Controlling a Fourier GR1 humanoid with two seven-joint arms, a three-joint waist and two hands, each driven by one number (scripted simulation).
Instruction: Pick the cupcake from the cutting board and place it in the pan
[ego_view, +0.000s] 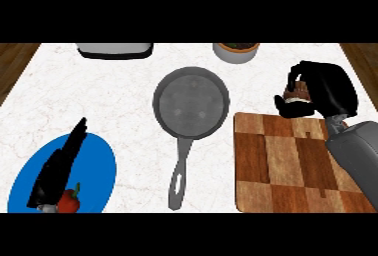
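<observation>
A brown cupcake (298, 93) with a white base shows between the curled fingers of my right hand (325, 90), which is shut on it and holds it just beyond the far edge of the wooden cutting board (288, 165). Much of the cupcake is hidden by the fingers. The dark grey pan (192, 102) lies to the left of that hand, its handle pointing toward me. My left hand (59, 165) rests open over a blue plate (96, 170) at the lower left.
A red pepper (70, 200) sits on the blue plate by the left hand. At the counter's far edge stand a white appliance (114, 49) and a bowl (236, 51) with dark contents. Wooden floor shows beyond both sides of the counter.
</observation>
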